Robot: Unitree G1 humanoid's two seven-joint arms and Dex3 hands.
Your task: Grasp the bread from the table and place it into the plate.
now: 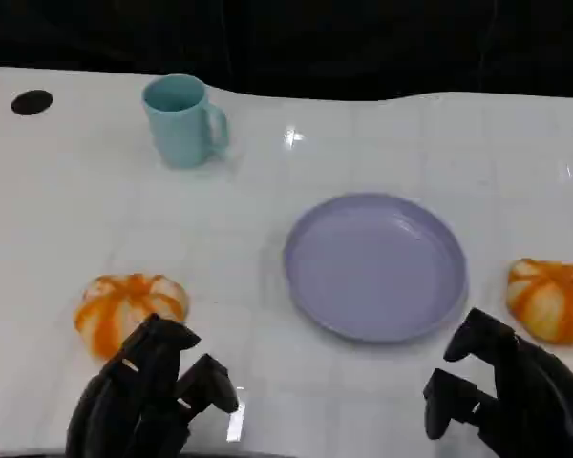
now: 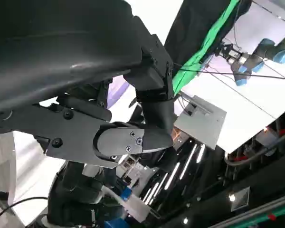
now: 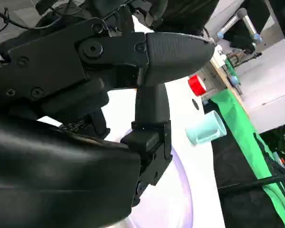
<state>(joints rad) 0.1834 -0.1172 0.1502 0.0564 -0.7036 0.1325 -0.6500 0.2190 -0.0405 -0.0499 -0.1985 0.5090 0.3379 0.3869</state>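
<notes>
We see two pieces of bread, both on the table (image 1: 67, 219) and neither in the plate (image 1: 375, 266), so we judge the task not yet begun: grasp, lift and placing are all left. One bread (image 1: 129, 311) lies well to the left of the plate, the other bread (image 1: 550, 299) just to the right of the plate, near its rim but apart from it. The plate holds nothing.

Our left hand (image 1: 148, 396) hangs nearer than the plate and to its left, its fingers just at the near edge of the left bread; whether they touch it we cannot tell. The fingers are loosely curled and apart, holding nothing. Our right hand (image 1: 501, 396) sits nearer than the plate and to its right, close beside the right bread, fingers parted and holding nothing.

A blue cup (image 1: 183, 121) stands beyond the plate and to its left, well apart from either path. Between each bread and the plate the white table lies bare, so we judge a short sideways carry free of obstacles. The right bread lies close to the picture's right edge
</notes>
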